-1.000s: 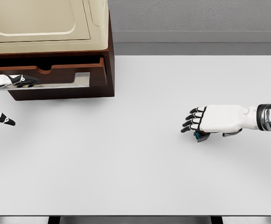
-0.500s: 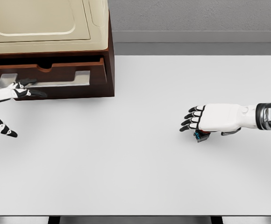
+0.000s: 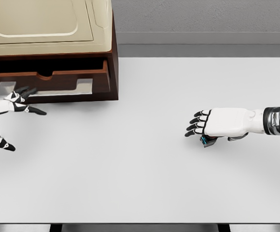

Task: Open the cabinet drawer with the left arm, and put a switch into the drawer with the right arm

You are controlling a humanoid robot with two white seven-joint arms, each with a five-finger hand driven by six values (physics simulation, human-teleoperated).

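The brown cabinet [image 3: 112, 58] stands at the table's back left, and its drawer [image 3: 53, 79] is pulled partly out, with a dark gap above the front and a metal handle plate on it. My left hand [image 3: 20, 126] is at the left edge, fingers hooked at the left part of the drawer's handle and pulling the drawer open. The switch [image 3: 207, 140], a small dark block with blue and red, lies on the table at the right. My right hand [image 3: 200, 131] lies palm down right over it with fingers stretched out, hiding most of it.
A cream-coloured appliance [image 3: 43, 24] sits on top of the cabinet. The white table [image 3: 130, 159] spreads wide between the cabinet and the switch. Its front edge runs along the bottom of the view.
My left hand has moved with the drawer front toward me and lower. The drawer front has come out a little further. The right hand has edged slightly left above the switch.
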